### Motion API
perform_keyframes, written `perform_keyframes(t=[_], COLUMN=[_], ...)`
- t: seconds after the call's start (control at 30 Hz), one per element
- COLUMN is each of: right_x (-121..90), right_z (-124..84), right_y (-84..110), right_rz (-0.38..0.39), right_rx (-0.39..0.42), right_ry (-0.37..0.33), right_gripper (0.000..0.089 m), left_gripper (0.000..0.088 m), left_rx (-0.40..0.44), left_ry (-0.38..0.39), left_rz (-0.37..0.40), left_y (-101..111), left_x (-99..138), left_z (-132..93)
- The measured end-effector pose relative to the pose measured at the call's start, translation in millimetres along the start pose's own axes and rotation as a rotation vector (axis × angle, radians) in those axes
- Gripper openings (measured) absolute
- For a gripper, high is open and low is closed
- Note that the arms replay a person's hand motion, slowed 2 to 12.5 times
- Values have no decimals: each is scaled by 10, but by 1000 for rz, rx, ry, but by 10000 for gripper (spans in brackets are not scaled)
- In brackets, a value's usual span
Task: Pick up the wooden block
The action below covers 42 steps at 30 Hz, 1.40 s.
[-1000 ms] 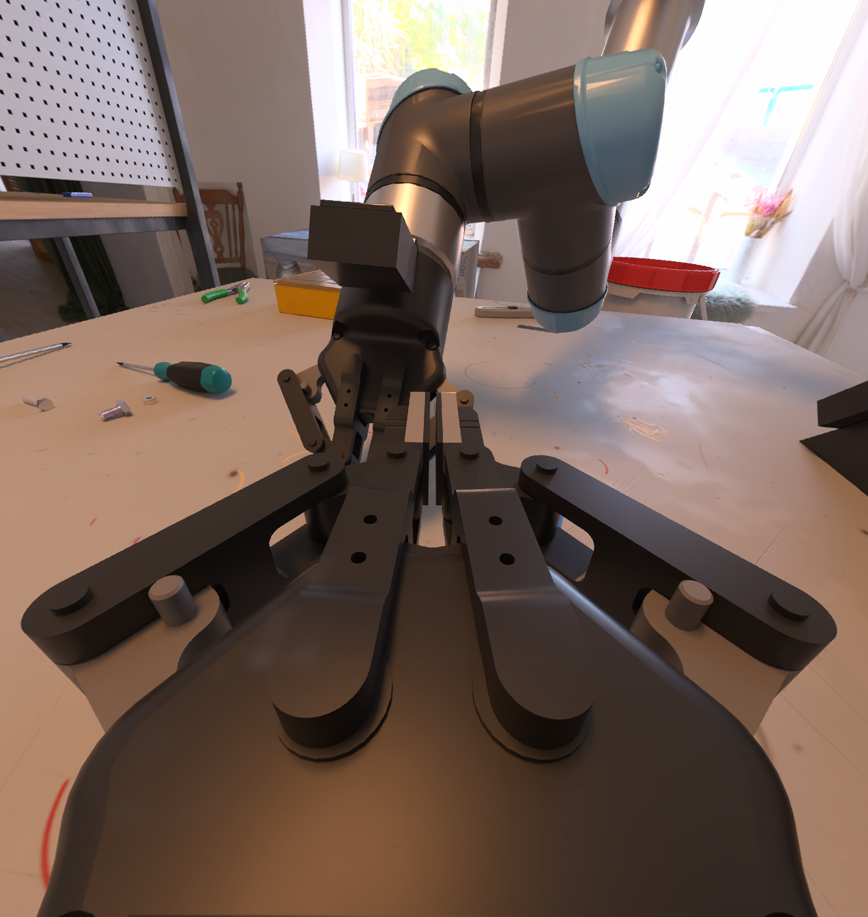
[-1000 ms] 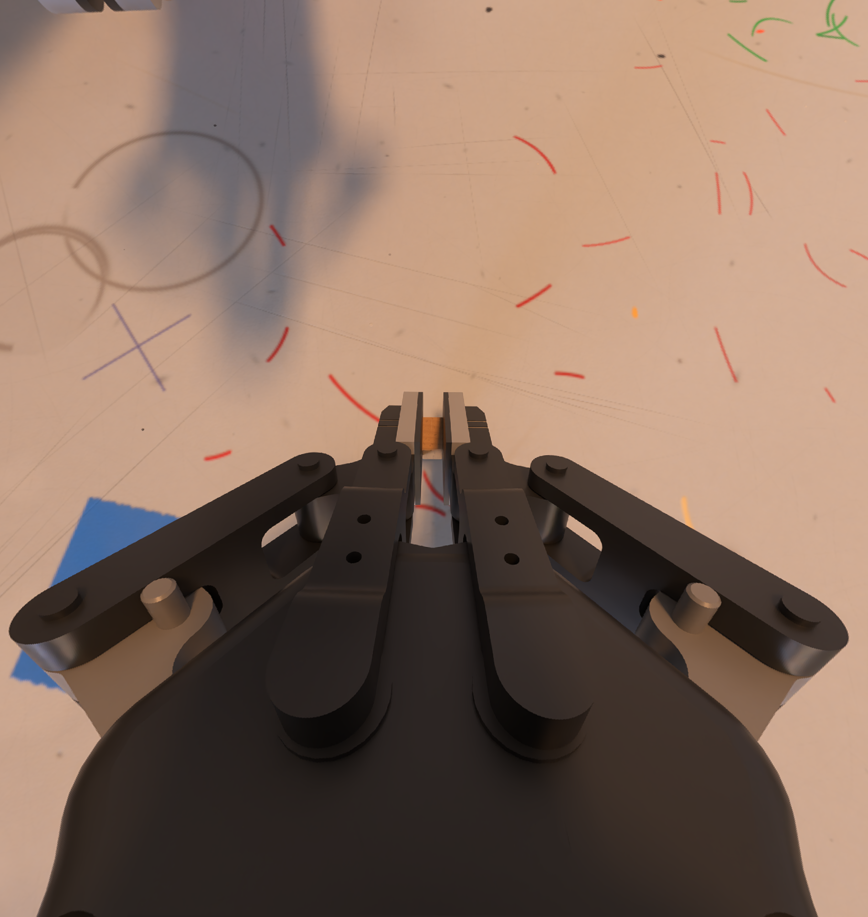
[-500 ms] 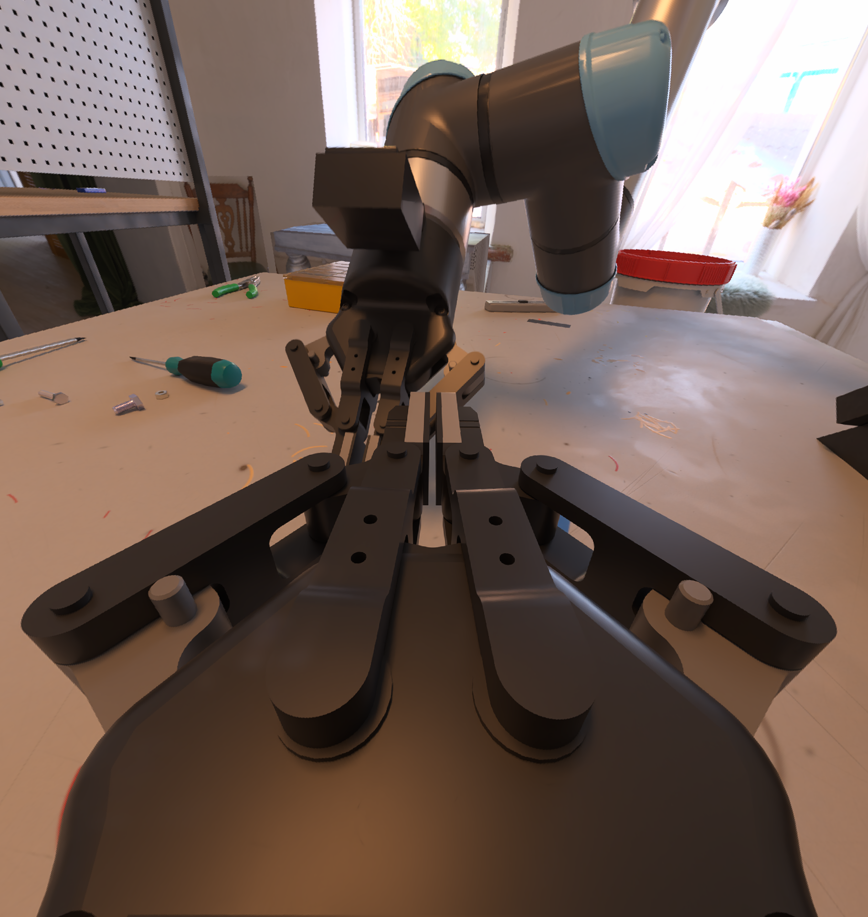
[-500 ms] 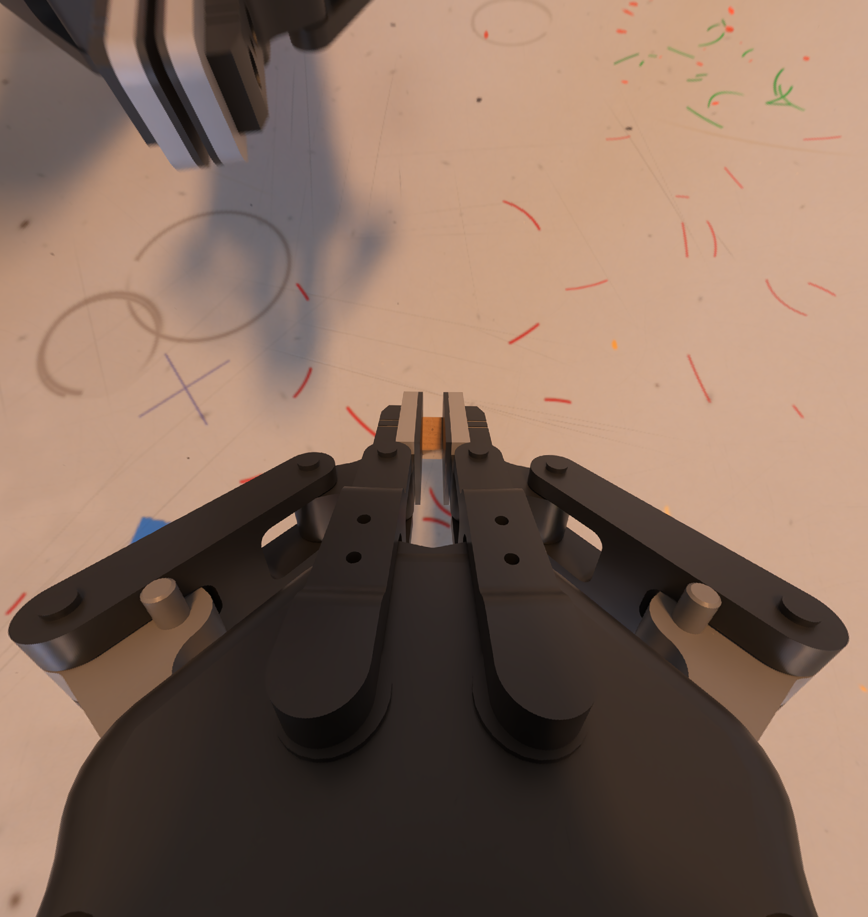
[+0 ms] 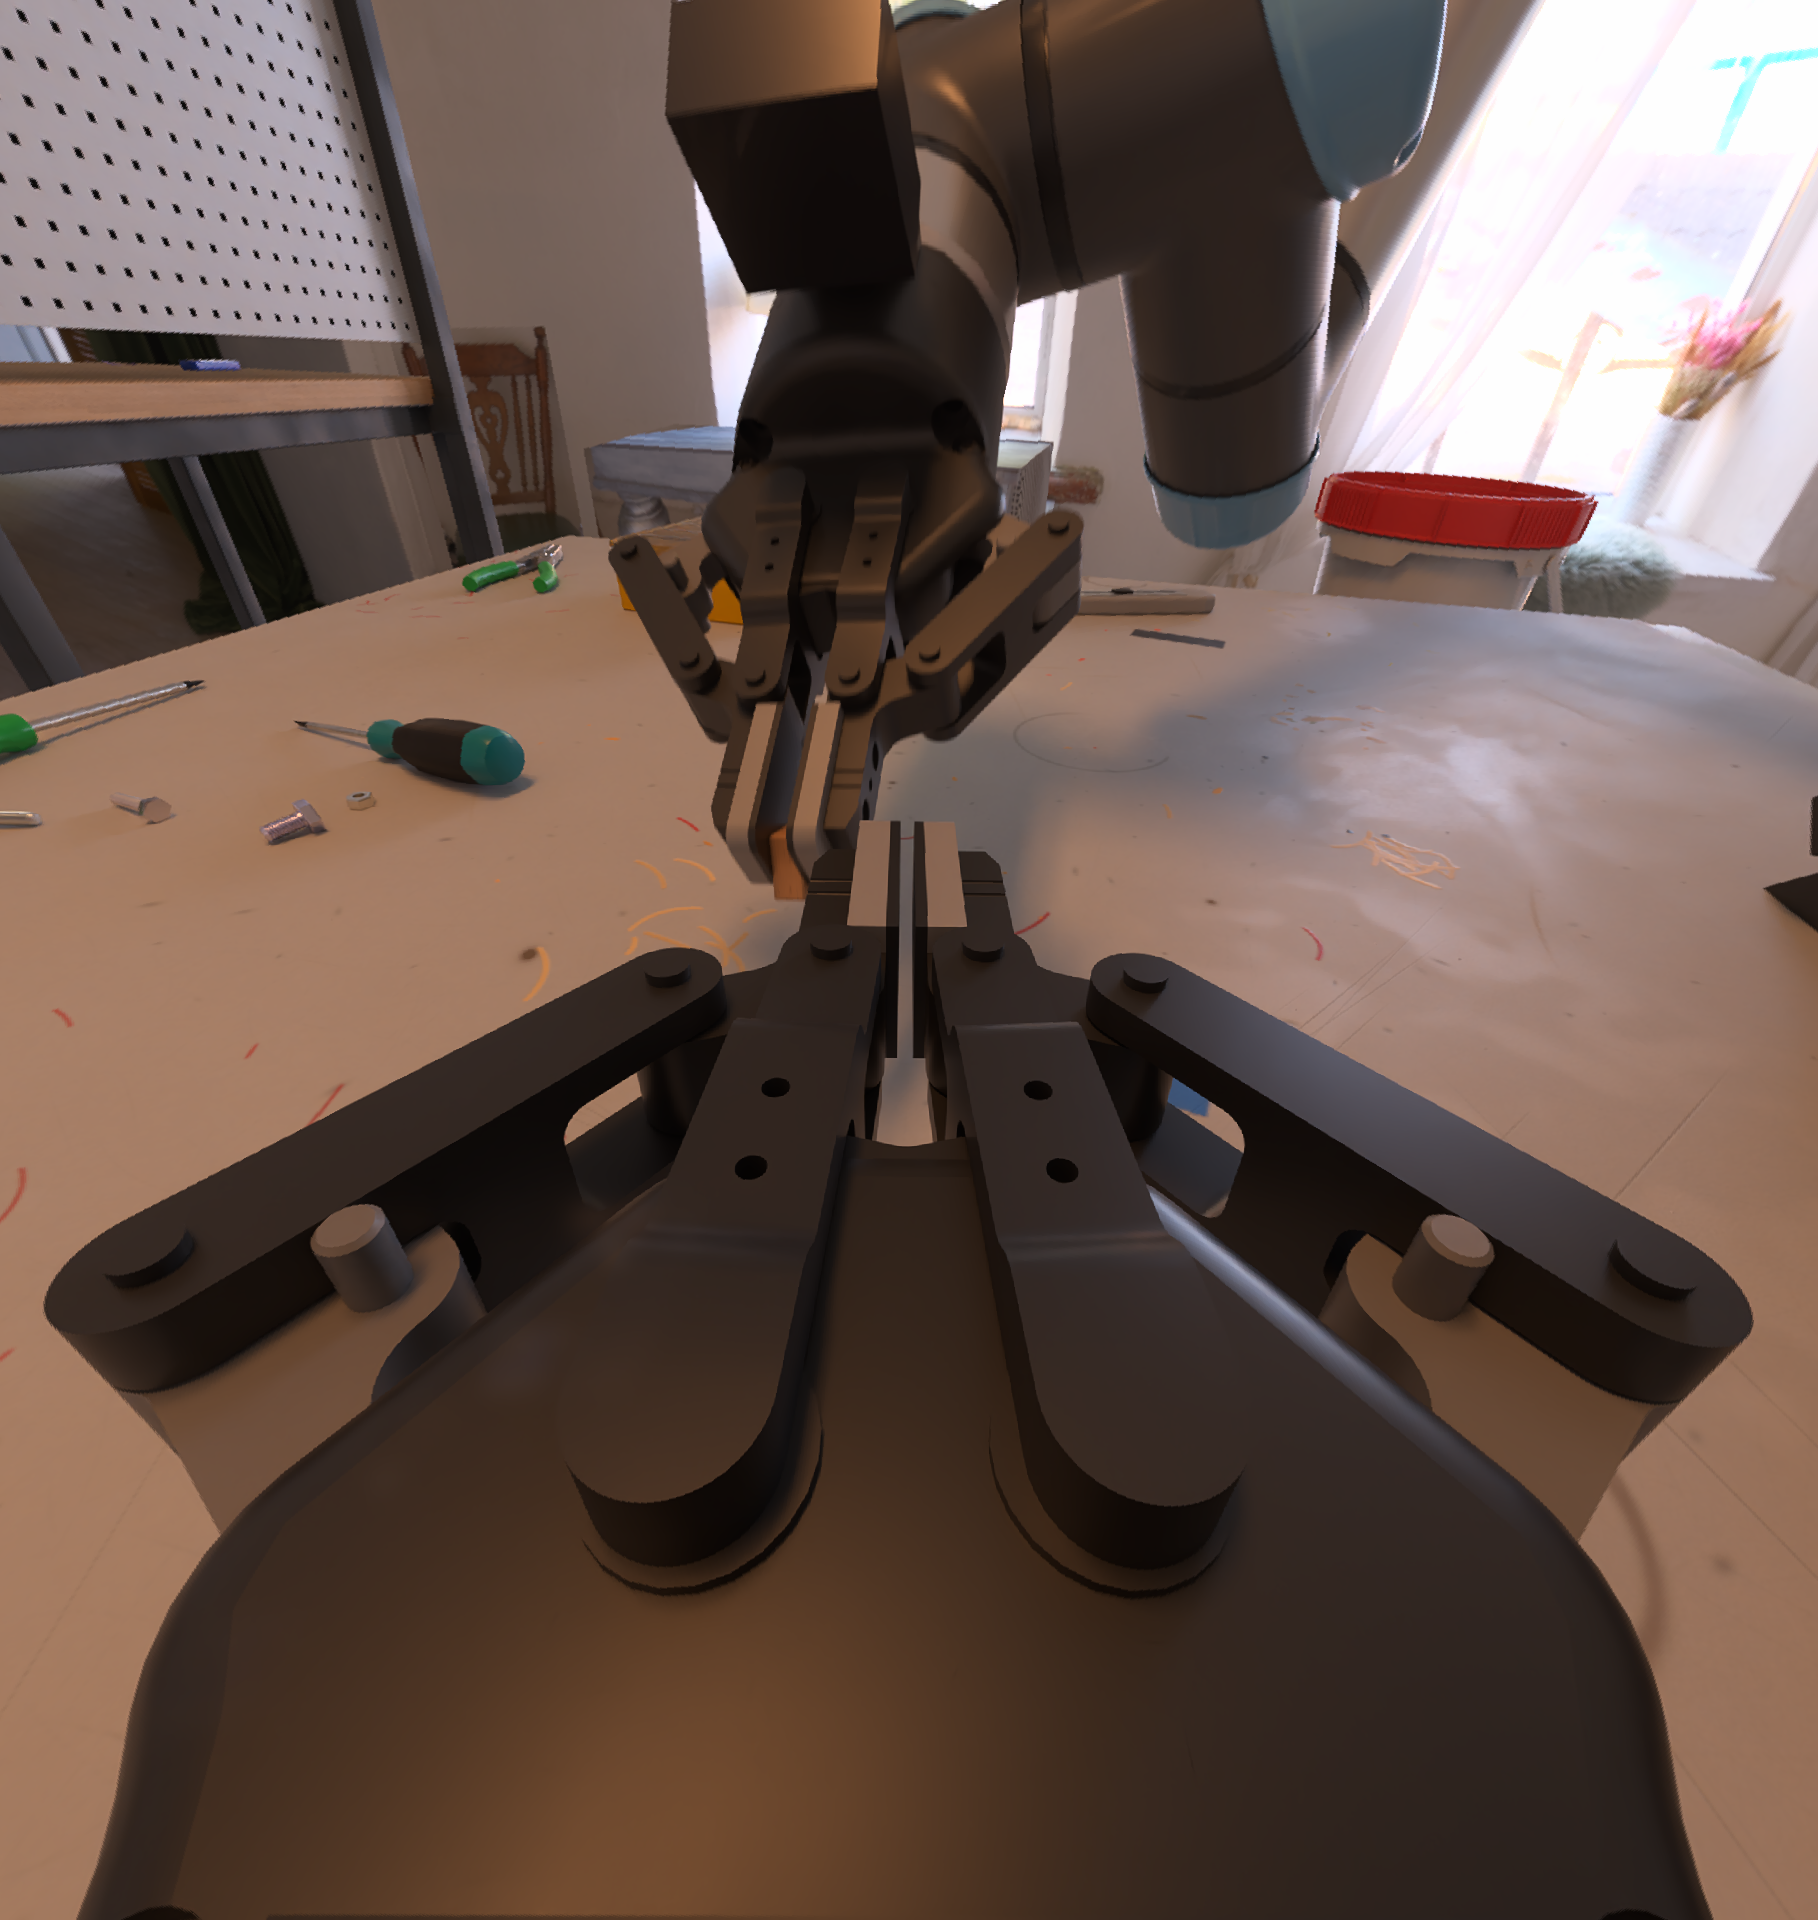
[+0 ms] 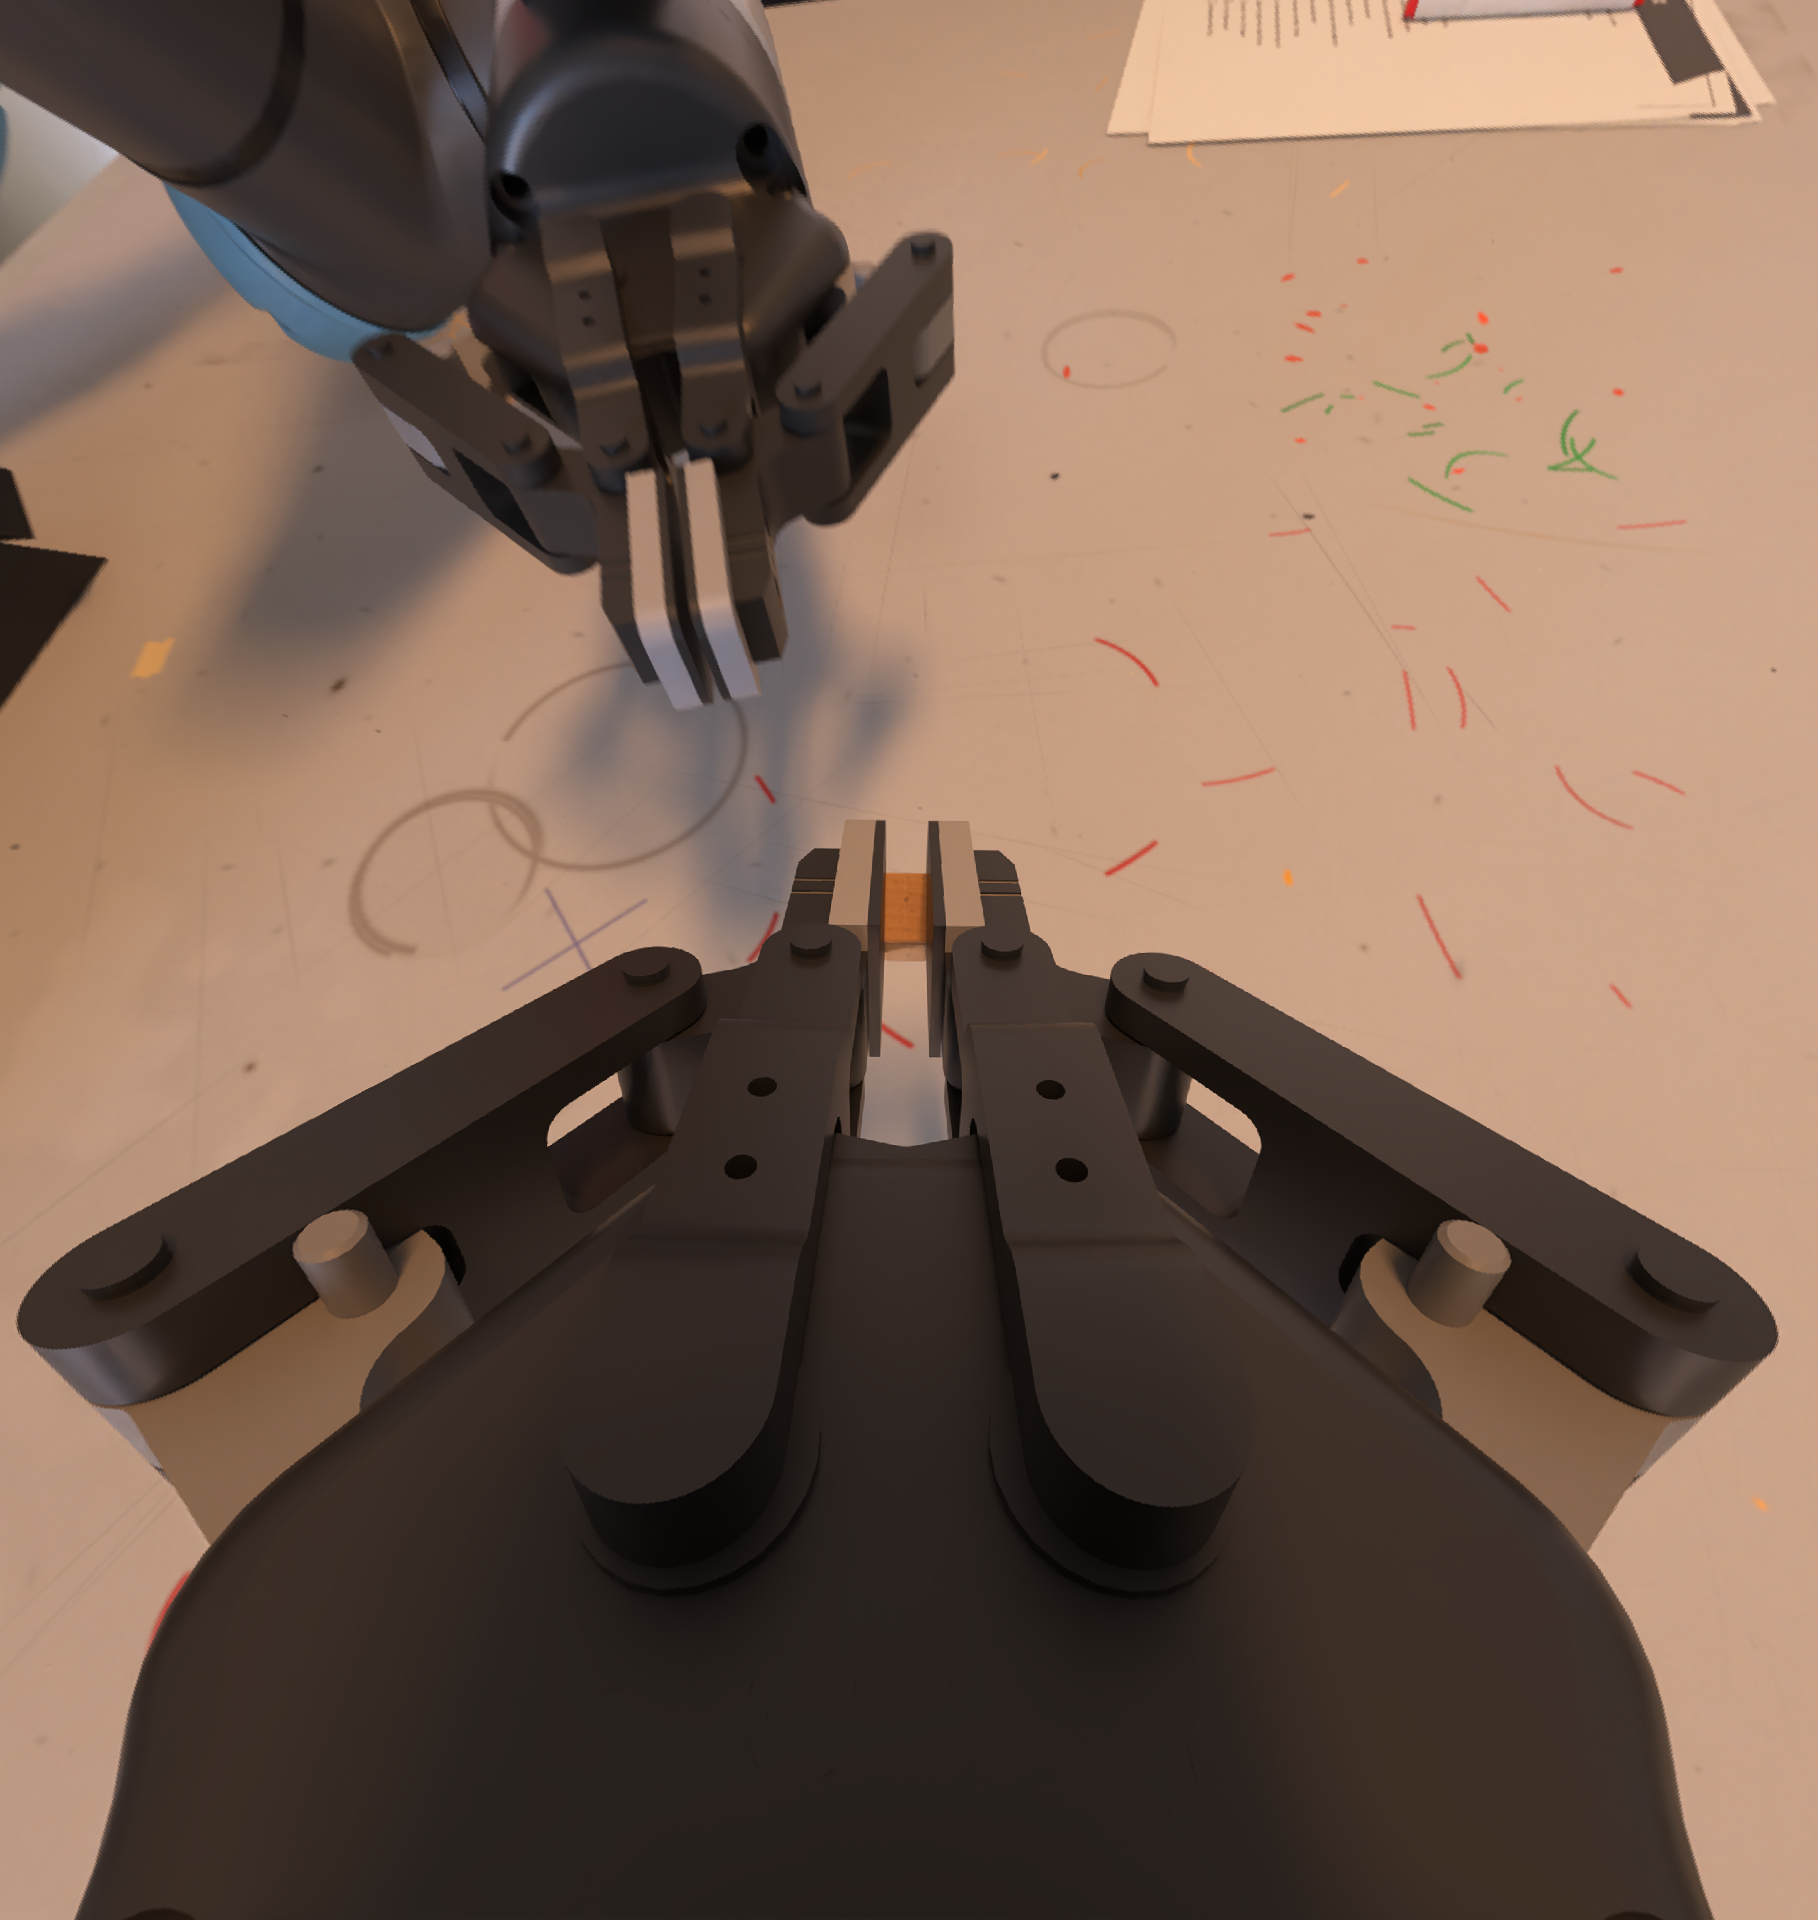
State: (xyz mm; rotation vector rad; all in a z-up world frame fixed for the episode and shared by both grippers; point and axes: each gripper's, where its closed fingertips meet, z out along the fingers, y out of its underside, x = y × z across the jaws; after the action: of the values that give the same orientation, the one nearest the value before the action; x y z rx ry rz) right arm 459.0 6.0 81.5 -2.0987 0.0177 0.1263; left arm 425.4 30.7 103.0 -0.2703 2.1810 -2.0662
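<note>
The wooden block [image 6: 905,908] is small and orange-brown, held between the pads of my right gripper [image 6: 906,878], which is shut on it well above the table. In the left wrist view the same block [image 5: 787,867] shows at the tips of the right gripper [image 5: 785,831], hanging above the table just ahead and left of my own fingers. My left gripper [image 5: 906,875] is shut and empty. It also shows in the right wrist view [image 6: 699,644], pointing down, ahead and left of the block.
On the table [image 5: 1300,935] lie a teal-handled screwdriver [image 5: 437,746], bolts [image 5: 292,826], green pliers [image 5: 515,568] and a yellow box behind the right gripper. A red-lidded bucket [image 5: 1445,540] stands at the back right. White papers [image 6: 1424,73] and a black object [image 6: 1,582] lie on the table.
My right gripper has risen with the block held, so the table looks farther off. The two grippers have come into closer view of each other.
</note>
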Motion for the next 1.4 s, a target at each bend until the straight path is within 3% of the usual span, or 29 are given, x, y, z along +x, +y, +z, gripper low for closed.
perform_keyframes(t=[0.7, 1.4], right_x=[-217, -207], right_z=[-219, -41], right_y=[-558, -696], right_rz=[19, -16], right_rx=[60, -53], right_ry=[-136, -153], right_gripper=[70, 70], left_gripper=[23, 23], left_rx=[-55, 8], left_ry=[-49, -31], left_rz=[21, -145], left_y=[63, -8], left_x=[-32, -61], left_z=[56, 76])
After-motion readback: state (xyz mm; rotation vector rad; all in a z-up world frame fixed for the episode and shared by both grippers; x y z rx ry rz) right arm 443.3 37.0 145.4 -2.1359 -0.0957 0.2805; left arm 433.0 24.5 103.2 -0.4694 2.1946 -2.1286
